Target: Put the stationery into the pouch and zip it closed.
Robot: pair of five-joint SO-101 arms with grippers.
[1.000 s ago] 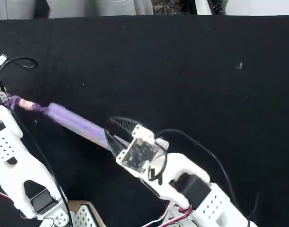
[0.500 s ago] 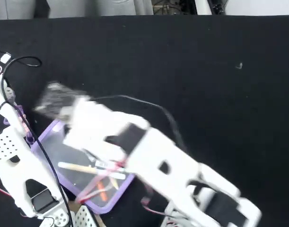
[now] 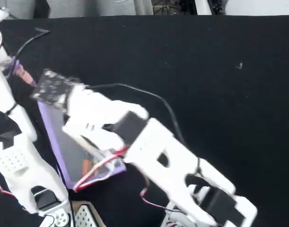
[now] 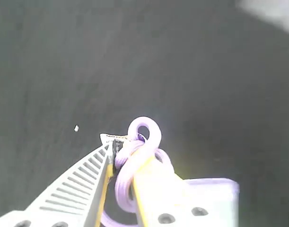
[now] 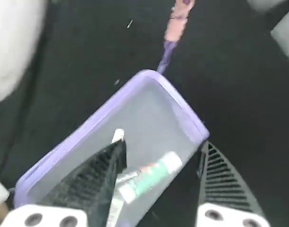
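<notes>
Over by the left edge of the black bench (image 3: pixel 205 71), the clear plastic pouch with a purple border (image 3: pixel 64 142) runs at a slant, one end toward the near edge and the other pointing at the far-left corner. The stationery (image 5: pixel 153 175) is inside it: a white-and-green stick and a pale pen show through the plastic, with something orange (image 3: pixel 85 164) at the near end.

The left tool (image 4: pixel 120 149) is pressed together on the purple looped cord of the zip pull (image 4: pixel 144 132), up near the far-left corner. A pink bead (image 3: pixel 23 73) sits on that cord between the tool and the pouch.

The right tool (image 5: pixel 162 145) hangs over the pouch's far end with its black ribbed fingers (image 5: pixel 104 175) spread wide, one over the clear face and one just off the purple edge.
</notes>
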